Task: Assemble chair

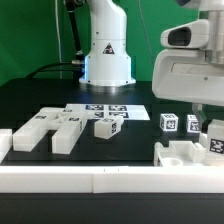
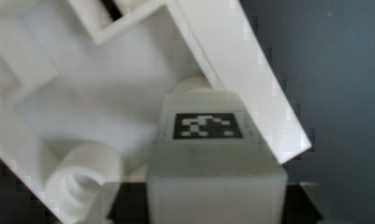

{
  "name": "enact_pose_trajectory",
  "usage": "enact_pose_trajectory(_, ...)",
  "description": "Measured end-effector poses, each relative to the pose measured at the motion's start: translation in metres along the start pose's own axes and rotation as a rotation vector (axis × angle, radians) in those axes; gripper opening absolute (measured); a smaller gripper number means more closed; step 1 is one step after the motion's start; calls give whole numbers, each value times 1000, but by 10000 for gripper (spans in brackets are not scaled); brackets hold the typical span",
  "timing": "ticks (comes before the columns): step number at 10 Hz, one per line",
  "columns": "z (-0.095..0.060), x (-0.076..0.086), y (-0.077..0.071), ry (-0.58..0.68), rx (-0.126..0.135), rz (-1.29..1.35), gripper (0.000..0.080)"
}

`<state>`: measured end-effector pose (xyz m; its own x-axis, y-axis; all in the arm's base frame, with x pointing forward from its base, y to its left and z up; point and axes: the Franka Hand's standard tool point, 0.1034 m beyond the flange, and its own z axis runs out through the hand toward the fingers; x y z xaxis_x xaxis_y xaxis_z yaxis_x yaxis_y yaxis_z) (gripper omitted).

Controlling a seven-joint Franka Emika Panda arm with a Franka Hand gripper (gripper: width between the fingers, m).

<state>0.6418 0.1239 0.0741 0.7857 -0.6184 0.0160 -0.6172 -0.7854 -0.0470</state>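
The chair lies in loose white pieces across the black desk [image 1: 30, 100], most of them not joined in the exterior view. Toward that view's left sits a broad notched slab [image 1: 52, 128], with a small tagged block [image 1: 107, 126] just beside it and the flat marker board [image 1: 85, 107] lying behind them. Further to the exterior view's right stand two tagged cubes [image 1: 169, 122] [image 1: 193, 124], close together but apart from the small block. Nearest the long border rail [image 1: 100, 182] on that side rests a notched block [image 1: 183, 153], touching or almost touching the rail. The gripper [image 1: 207, 115] hangs over this right-hand group, its big white housing filling the upper corner, and a tagged post [image 1: 215, 138] shows directly beneath it at the frame's edge, on the notched block's right end. The arm's base [image 1: 107, 50] stands at the back, well apart from the pieces. In the wrist view the same tagged post [image 2: 209, 150] fills the centre, blurred and near the lens, its square tag facing the camera. Beyond it lie angled white chair parts [image 2: 148, 70], and a rounded peg [image 2: 81, 175] sits close beside it. Dark slivers flank the post at the frame's edge, and the jaws are pinching it.
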Motion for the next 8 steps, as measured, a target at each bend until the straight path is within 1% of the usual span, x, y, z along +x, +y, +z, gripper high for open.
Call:
enact_pose_trajectory(2,0,1,1,-15,11,166,290)
enact_pose_trajectory(5,0,-1,2,-29,15,462,290)
enact_pose_trajectory(6,0,-1,2,-38,20,509,290)
enact_pose_trajectory(7,0,-2,2,-53,24,629,290)
enact_pose_trajectory(8,0,-2,2,-56,23,695,290)
